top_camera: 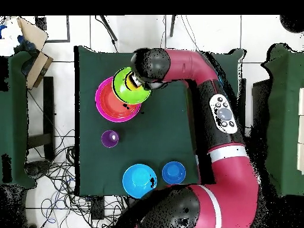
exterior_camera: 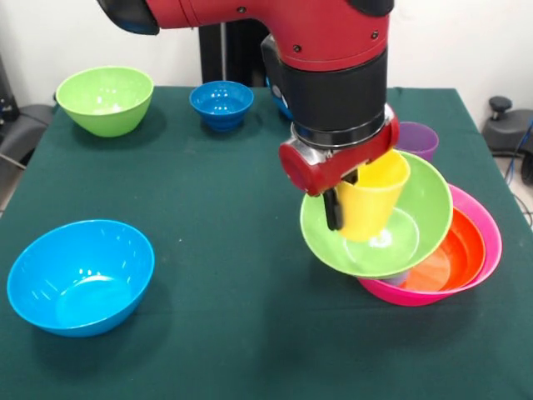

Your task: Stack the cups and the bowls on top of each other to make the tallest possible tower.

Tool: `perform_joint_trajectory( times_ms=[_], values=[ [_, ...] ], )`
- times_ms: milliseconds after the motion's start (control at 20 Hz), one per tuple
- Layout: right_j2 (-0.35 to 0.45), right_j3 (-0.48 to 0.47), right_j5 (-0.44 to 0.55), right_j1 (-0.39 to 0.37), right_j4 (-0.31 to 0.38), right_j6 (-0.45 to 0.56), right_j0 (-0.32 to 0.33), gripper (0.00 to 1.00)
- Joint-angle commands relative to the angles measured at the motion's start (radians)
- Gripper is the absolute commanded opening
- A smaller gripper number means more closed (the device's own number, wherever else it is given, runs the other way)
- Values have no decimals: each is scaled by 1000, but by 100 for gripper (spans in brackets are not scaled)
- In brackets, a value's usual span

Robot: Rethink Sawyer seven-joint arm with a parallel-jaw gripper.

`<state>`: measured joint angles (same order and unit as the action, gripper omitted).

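In the front view my gripper (exterior_camera: 343, 197) is shut on the rim of the yellow cup (exterior_camera: 375, 204). One black finger (exterior_camera: 332, 210) is outside the cup's wall. The cup stands inside a lime green bowl (exterior_camera: 420, 218) that tilts toward the camera. That bowl rests on a pale cup in the orange bowl (exterior_camera: 454, 254), which is nested in the large pink bowl (exterior_camera: 490, 229). This is the tower. In the overhead view the green bowl (top_camera: 126, 89) sits over the orange bowl (top_camera: 110, 102) and the pink bowl (top_camera: 98, 98), and the arm's wrist hides the gripper. The purple cup (exterior_camera: 419, 138) stands just behind the tower.
A bright blue bowl (exterior_camera: 81, 275) sits front left, a second lime green bowl (exterior_camera: 104, 98) back left, and the small dark-blue footed bowl (exterior_camera: 221, 103) back centre. Overhead, the purple cup (top_camera: 110, 139), the blue bowl (top_camera: 139, 180) and the footed bowl (top_camera: 173, 172) show.
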<state>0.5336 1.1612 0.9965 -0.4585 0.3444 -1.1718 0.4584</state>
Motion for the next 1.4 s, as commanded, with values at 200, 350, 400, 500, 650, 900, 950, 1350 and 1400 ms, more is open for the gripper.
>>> perform_joint_trajectory(
  times_ms=[200, 350, 400, 500, 650, 900, 950, 1350, 1400],
  values=[
    [-68, -14, 196, -85, -39, -136, -51, 0],
    [-77, -32, 210, -83, -42, -143, -63, 0],
    [-78, -33, 207, -83, -42, -145, -64, 0],
    [-81, -35, 202, -82, -42, -149, -68, 0],
    [-82, -23, 179, -83, -48, -161, -71, 0],
    [-91, -28, 129, -66, -58, -196, -98, 0],
    [-96, -14, 110, -68, -59, -203, -102, 0],
    [-116, 9, 25, -41, -61, -231, -114, 0],
    [-116, 17, 19, -42, -63, -226, -111, 0]
  ],
)
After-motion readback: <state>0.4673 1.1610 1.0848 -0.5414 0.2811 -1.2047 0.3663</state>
